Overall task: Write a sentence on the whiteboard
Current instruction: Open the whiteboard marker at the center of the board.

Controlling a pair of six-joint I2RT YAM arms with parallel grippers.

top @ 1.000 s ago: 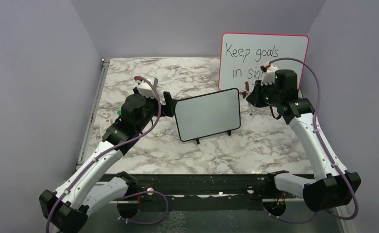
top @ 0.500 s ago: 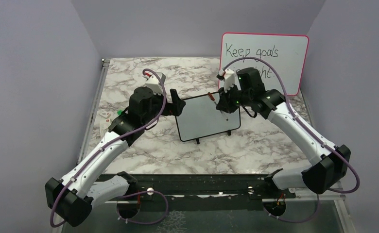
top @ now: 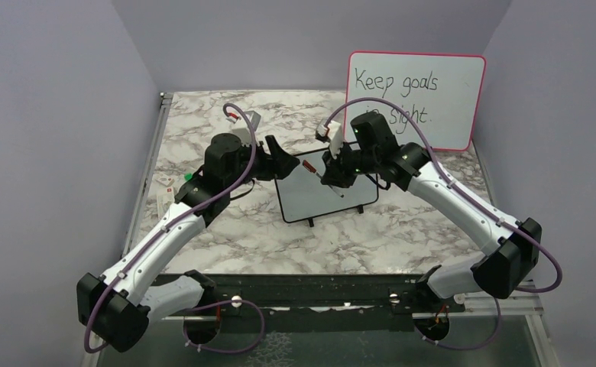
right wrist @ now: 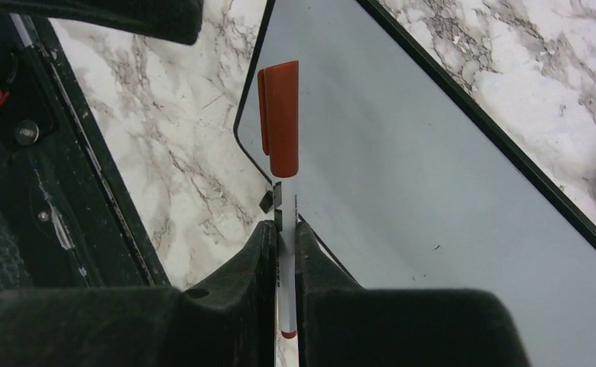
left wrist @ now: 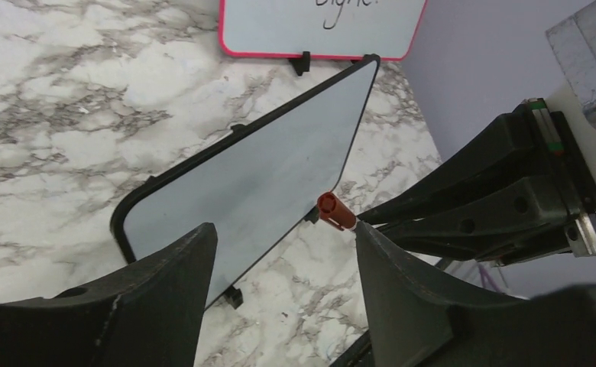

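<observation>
Whiteboard [top: 322,200] showing no writing. Right gripper [right wrist: 286,229] clamping capped marker [right wrist: 286,200]. Cap [left wrist: 335,210] sitting between jaws of left gripper [left wrist: 280,237], spread open. Uncapping, whole sentence remaining.

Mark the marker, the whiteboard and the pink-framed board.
marker [right wrist: 280,122], right wrist view, on its red-brown cap.
whiteboard [left wrist: 257,183], left wrist view, middle of its blank face.
pink-framed board [top: 416,99], top external view, white face between the written lines.

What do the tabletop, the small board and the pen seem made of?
The tabletop looks like marble, white with grey veins; could be printed laminate. The small board is a smooth white panel in a thin black frame, probably plastic. The pen, white barrel and reddish-brown cap, looks plastic.
</observation>
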